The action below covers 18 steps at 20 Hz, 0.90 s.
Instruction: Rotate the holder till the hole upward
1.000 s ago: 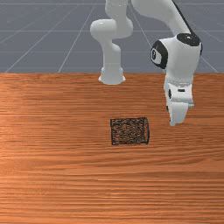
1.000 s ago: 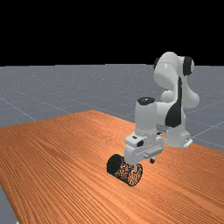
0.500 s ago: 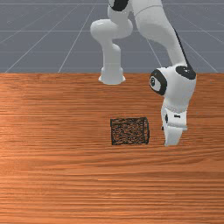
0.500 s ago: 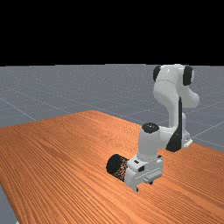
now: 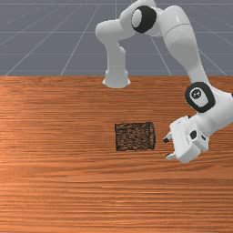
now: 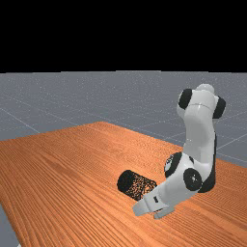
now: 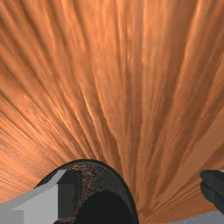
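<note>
Black mesh holder (image 5: 135,136) lies on its side on a wooden table (image 5: 68,191), open end facing the robot's gripper (image 5: 168,148), which is just beside it, fingers spread wide.

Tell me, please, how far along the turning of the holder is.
The approach looks done: the open gripper faces the holder. In hand, seemingly: lining up, with one finger overlapping the rim in the wrist view. Left: gripping and rotating, as the holder lies ungripped on its side, hole not yet upward.
</note>
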Motion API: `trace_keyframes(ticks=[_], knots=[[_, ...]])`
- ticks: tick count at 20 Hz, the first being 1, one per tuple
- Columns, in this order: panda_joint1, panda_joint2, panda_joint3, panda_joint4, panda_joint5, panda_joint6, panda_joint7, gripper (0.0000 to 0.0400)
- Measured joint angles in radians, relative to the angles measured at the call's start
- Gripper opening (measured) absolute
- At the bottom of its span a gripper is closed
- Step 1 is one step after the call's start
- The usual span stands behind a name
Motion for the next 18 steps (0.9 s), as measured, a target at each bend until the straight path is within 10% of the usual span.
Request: trace_keyframes(ticks=[1, 4, 5, 18], knots=[[-0.004, -0.09, 0.032, -0.169, 0.026, 0.131, 0.043, 0.04], [0.033, -0.004, -0.017, -0.028, -0.027, -0.019, 0.034, 0.04], [0.01, -0.121, 0.03, -0.233, 0.014, 0.168, 0.064, 0.04], [-0.031, -0.197, 0.011, -0.391, -0.01, 0.296, 0.039, 0.04]])
